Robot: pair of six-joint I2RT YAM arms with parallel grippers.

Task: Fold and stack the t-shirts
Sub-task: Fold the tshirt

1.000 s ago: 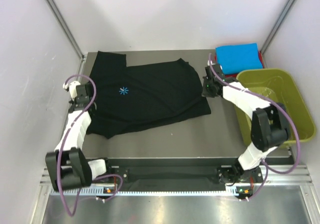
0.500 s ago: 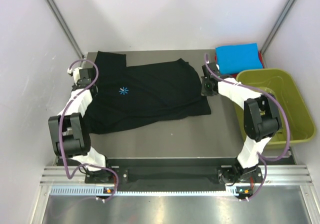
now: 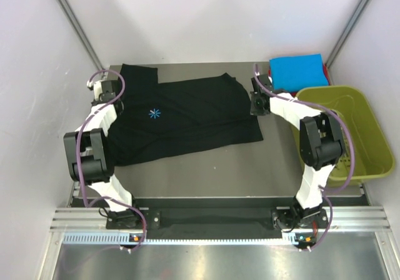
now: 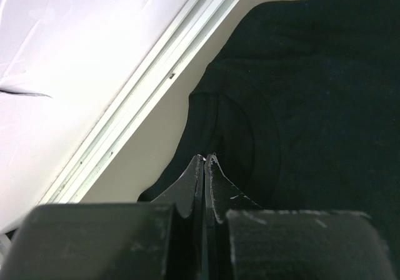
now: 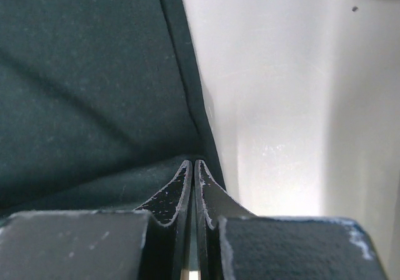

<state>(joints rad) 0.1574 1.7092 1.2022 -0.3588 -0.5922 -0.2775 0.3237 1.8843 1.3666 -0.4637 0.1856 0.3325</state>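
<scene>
The table (image 3: 187,174) is filling the middle of the overhead frame, and the black shirt (image 3: 187,114) is lying spread across its upper centre, chest print (image 3: 154,112) facing up. At the right edge, the green basket (image 3: 350,130) is sitting beside the table, and above it, in the upper right, the folded blue shirt (image 3: 299,72) is resting on a red one (image 3: 270,75) of which only a sliver is showing.

The left gripper (image 4: 204,159) is sitting at the shirt's left side near the collar, in the centre left of the overhead frame. Its fingers are pressed together; the wrist view is showing the tips right at the cloth edge, though whether fabric is actually pinched between them I cannot tell. The right gripper (image 5: 191,165) is at the shirt's right-hand edge, fingers likewise together, tips meeting right on the hem (image 5: 194,92), and again a real pinch is not clear.

The step in hand appears to be taking both ends of the shirt for a fold. To do it well, each gripper should be holding a full bite of cloth, not just the edge, and both should be lifting evenly so the shirt is not twisting or dragging. The finished fold will need carrying to the stack in the upper right.
</scene>
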